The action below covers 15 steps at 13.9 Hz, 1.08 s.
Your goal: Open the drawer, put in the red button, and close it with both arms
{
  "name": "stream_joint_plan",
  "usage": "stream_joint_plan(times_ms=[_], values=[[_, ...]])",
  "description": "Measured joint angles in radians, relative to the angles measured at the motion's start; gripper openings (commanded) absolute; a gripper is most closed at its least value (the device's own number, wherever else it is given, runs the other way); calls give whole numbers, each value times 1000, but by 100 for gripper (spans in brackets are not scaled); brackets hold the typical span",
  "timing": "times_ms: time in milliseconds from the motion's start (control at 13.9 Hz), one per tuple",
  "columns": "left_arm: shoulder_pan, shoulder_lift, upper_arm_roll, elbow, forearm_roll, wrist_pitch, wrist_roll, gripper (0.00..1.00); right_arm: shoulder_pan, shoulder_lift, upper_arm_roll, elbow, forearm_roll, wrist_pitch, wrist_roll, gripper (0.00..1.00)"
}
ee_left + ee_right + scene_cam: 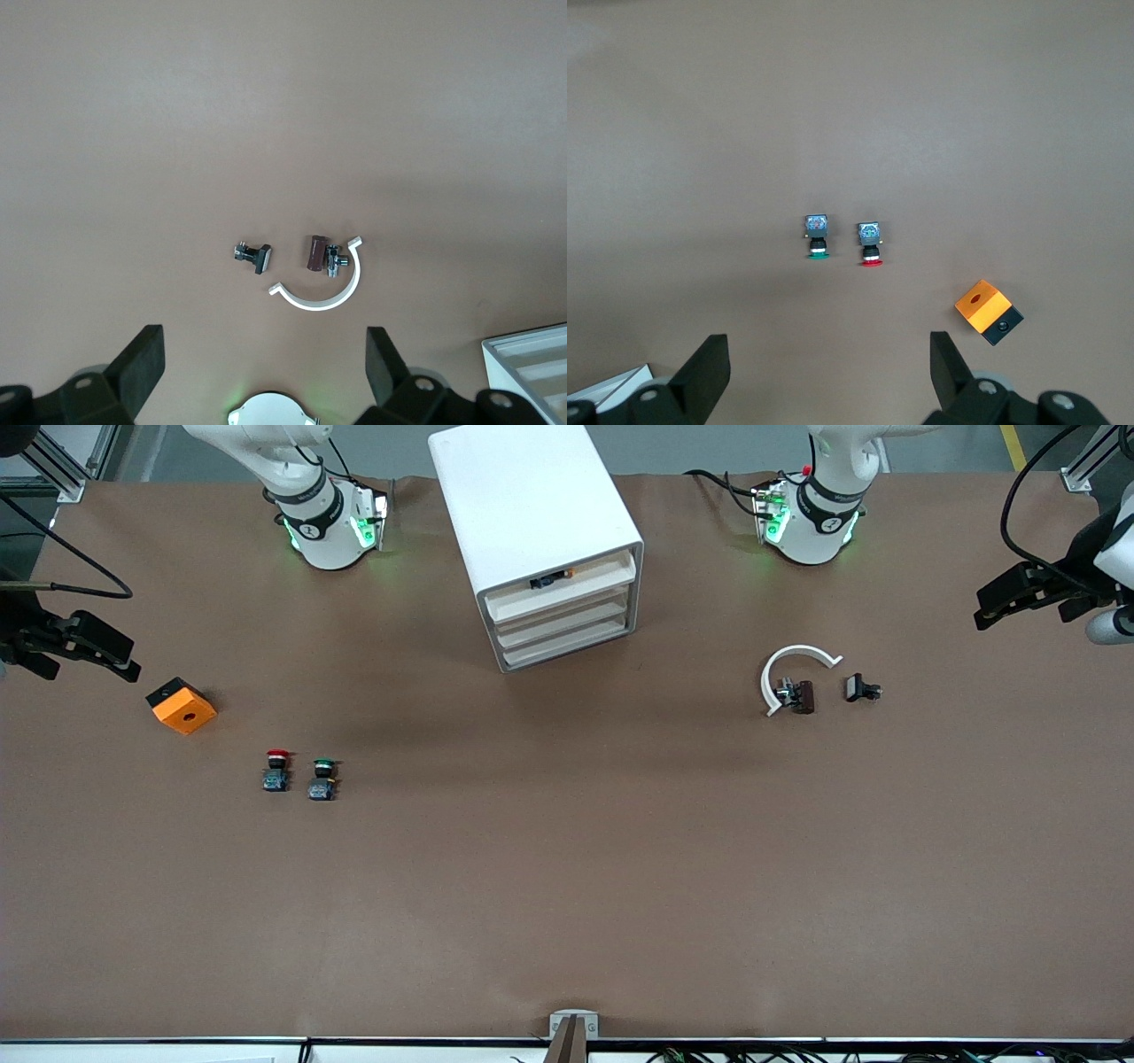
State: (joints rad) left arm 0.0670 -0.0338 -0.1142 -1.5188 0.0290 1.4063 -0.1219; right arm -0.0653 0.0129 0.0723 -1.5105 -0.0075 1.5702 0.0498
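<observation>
The red button (277, 770) stands on the table toward the right arm's end, beside the green-capped button (322, 779). Both also show in the right wrist view, red (871, 243) and green (818, 237). The white drawer cabinet (532, 505) stands between the arm bases, its three drawer fronts (567, 615) facing the front camera. My right gripper (111, 655) hangs open and empty (830, 372) at the right arm's end of the table, above the orange block. My left gripper (997, 602) hangs open and empty (266, 363) at the left arm's end.
An orange block (182, 706) lies near the buttons, also in the right wrist view (985, 310). A white C-shaped ring (791, 662), a brown part (802, 696) and a small black part (859, 688) lie toward the left arm's end. A small dark thing (551, 580) shows above the top drawer front.
</observation>
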Motion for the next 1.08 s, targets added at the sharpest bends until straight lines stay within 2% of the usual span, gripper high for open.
stream_joint_plan(times_ms=[433, 721, 1082], values=[[1, 22, 1, -2, 0, -4, 0, 100, 0, 0, 7, 0, 0, 0, 0, 100], [-16, 146, -11, -7, -1, 23, -30, 100, 0, 13, 7, -2, 0, 0, 0, 100], [-94, 293, -42, -9, -30, 53, -305, 100, 0, 43, 6, -2, 0, 17, 0, 100]])
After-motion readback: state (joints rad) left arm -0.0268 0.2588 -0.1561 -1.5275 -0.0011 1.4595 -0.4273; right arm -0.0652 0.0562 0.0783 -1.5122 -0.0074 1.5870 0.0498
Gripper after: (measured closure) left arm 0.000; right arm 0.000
